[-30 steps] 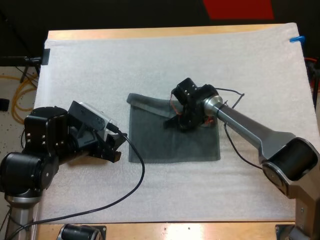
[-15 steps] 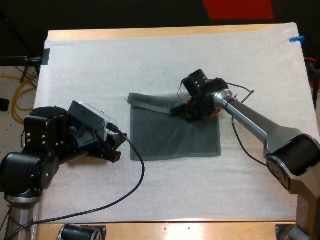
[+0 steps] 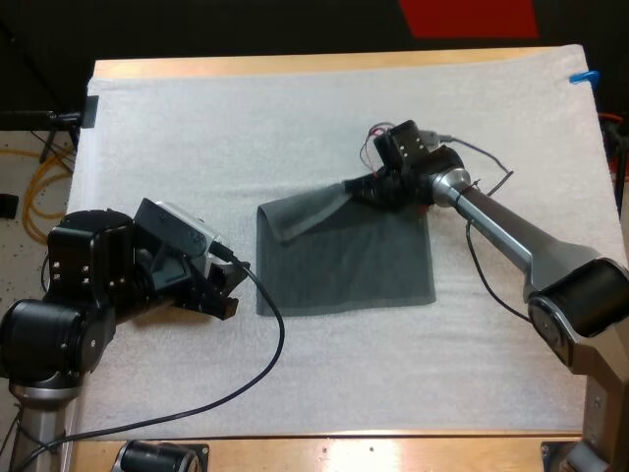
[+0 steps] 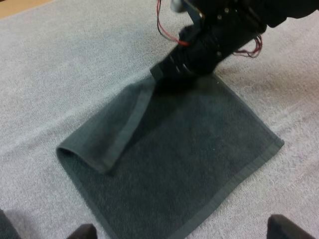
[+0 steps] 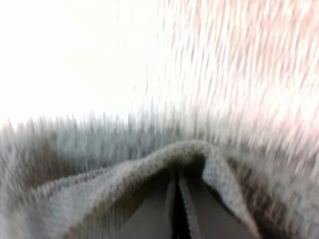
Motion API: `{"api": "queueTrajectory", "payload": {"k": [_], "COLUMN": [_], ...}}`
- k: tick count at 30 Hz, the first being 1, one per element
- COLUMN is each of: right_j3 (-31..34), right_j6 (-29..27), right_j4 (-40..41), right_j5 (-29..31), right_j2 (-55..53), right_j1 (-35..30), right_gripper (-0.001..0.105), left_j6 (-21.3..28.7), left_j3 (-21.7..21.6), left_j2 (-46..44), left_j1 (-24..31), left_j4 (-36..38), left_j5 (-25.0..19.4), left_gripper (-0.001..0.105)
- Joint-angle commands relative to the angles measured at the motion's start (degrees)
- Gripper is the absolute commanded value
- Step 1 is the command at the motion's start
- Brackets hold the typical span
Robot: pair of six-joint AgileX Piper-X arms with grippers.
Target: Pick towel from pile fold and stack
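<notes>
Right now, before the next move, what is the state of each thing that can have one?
towel: mostly flat on the mat, its far edge lifted and drawn into a fold toward the right hand.
right hand: shut on the towel's lifted edge.
left hand: open, holding nothing, beside the towel and apart from it.

— What carries everything?
— A wooden worktop (image 3: 295, 65), almost wholly covered by a white mat (image 3: 197, 138) (bare wood shows along the far and near edges).
— And on the mat?
— One dark grey-green towel (image 3: 344, 265) near the middle. It lies mostly flat, with a strip along its far edge raised in a fold.
</notes>
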Motion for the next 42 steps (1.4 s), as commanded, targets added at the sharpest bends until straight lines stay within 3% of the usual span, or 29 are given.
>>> {"api": "queueTrajectory", "payload": {"k": [1,7,17,20,22,28,38,42], "right_j3": [-0.29,-2.08,-2.26,-2.26,-2.26,-2.40,-3.25,-7.72], "right_j6": [-0.04,-0.04,-1.66,-2.35,-5.29,-10.95,-14.07,-15.25], "right_j4": [-4.24,-10.04,-9.39,-6.54,-3.90,4.42,14.76,19.99], "right_j5": [2.04,3.00,2.62,1.77,-1.65,-2.63,-4.99,-4.99], "right_j2": [0.28,-0.84,-7.57,-10.33,-12.30,-14.82,-13.54,-9.21], "right_j1": [-0.43,-0.19,1.37,2.29,3.42,7.66,10.27,10.22], "right_gripper": [0.000,0.000,0.000,0.000,0.000,0.000,0.000,0.000], "left_j6": [-0.56,-0.56,-0.56,-0.56,-0.56,-0.56,-1.89,-1.89], "left_j3": [-0.32,-0.32,-0.32,-0.32,-0.32,-0.32,-0.32,-0.32], "left_j2": [-0.32,-0.32,-0.32,-0.32,-0.32,-0.32,-0.32,-0.32], "left_j1": [-0.01,-0.01,-0.01,-0.01,-0.01,-0.01,-0.01,-0.01], "left_j4": [0.30,0.30,-0.19,-0.19,-0.19,0.11,3.18,5.66], "left_j5": [0.46,0.46,0.46,0.46,0.46,0.46,0.46,0.46], "left_gripper": [0.065,0.065,0.065,0.065,0.065,0.065,0.065,0.065]}}
